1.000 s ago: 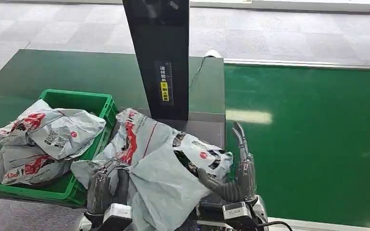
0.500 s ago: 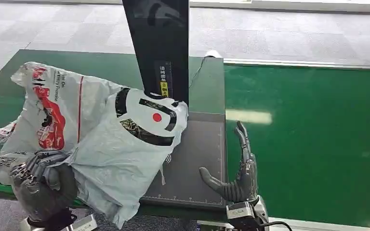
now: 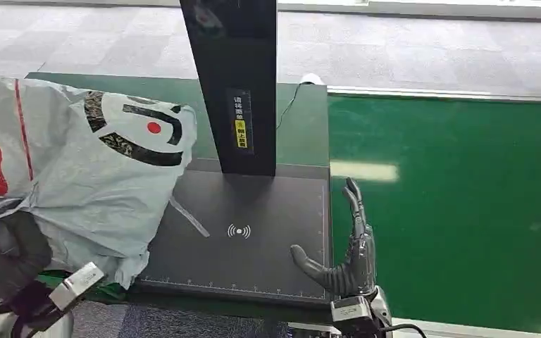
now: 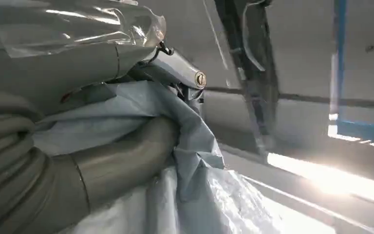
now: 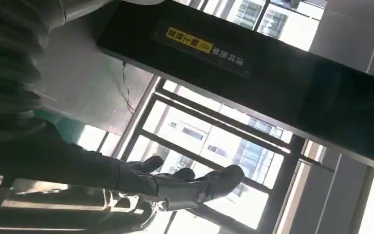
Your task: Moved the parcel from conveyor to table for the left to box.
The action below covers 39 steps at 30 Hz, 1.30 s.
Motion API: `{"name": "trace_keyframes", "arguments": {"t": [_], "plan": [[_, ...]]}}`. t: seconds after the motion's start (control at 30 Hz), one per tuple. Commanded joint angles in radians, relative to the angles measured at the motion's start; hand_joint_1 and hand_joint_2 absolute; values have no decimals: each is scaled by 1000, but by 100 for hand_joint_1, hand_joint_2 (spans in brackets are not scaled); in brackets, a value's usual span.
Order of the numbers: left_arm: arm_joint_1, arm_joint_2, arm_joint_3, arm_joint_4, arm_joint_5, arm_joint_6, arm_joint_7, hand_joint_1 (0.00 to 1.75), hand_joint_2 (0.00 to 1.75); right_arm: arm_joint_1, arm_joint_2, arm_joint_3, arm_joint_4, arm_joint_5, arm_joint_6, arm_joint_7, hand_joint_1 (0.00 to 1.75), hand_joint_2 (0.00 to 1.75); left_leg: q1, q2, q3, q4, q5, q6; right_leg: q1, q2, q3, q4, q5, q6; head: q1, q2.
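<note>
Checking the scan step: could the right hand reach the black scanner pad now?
Probably yes: the right hand hangs open at the black scanner pad's near right corner, nothing between; the left hand holds the parcel off leftward.

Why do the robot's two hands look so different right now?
The left hand grips a grey parcel and lifts it clear of the table; the right hand holds nothing. The left hand's fingers curl into the plastic, while the right hand's fingers are spread, resting at the black scanner pad's edge. Both are dark grey.
</note>
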Motion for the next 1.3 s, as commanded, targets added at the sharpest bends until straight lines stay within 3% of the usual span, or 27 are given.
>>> {"name": "trace_keyframes", "arguments": {"t": [0.03, 0.2, 0.33, 0.67, 0.8, 0.83, 1.0, 1.3], "plan": [[-225, 213, 115, 493, -171, 37, 388, 175, 175, -33, -20, 11, 27, 3, -3, 16, 0, 175, -1, -4, 2, -3, 3, 0, -1, 2, 1, -1, 1, -1, 0, 0], [-278, 302, 18, 668, -185, -3, 566, 175, 175, -5, -33, 17, 17, 0, -21, 11, 0, 175, 0, -7, 2, -2, 3, 0, 0, -2, 2, -1, 0, -1, 0, 0], [-276, 312, -3, 705, -197, -64, 651, 175, 175, -4, -30, 25, 14, 4, -28, 13, 0, 175, 0, -4, 2, -2, 2, 0, 0, 0, 2, -1, 0, -1, 0, 0], [-280, 329, -56, 749, -157, -139, 665, 175, 175, -6, -37, 26, 28, 5, -34, 17, 0, 175, 0, -2, 1, -1, 1, 0, 0, 1, 0, 0, 0, -1, 0, 0], [-304, 320, -130, 869, -2, -444, 637, 175, 175, 4, -52, 28, 61, 13, -52, 9, 0, 175, 0, -4, 2, -1, 2, 0, -1, -1, 2, -1, 0, 0, 0, 0], [-309, 323, -160, 909, 99, -537, 583, 175, 175, -5, -56, 31, 73, 6, -49, 5, 0, 175, 0, -7, 2, -3, 2, 1, 0, -1, 3, -3, 1, 0, 0, 0], [-293, 373, -269, 975, 184, -665, 610, 175, 175, -25, -55, 34, 96, -7, -46, 0, 0, 175, 0, -6, 3, -3, 3, 1, -1, 1, 4, -3, 2, -1, 0, 0], [-299, 380, -275, 985, 172, -673, 635, 175, 175, -24, -54, 38, 99, -9, -45, 2, 0, 175, -1, -13, 11, -3, 2, 1, -3, -9, 14, -2, -2, 1, 0, 0]]}}
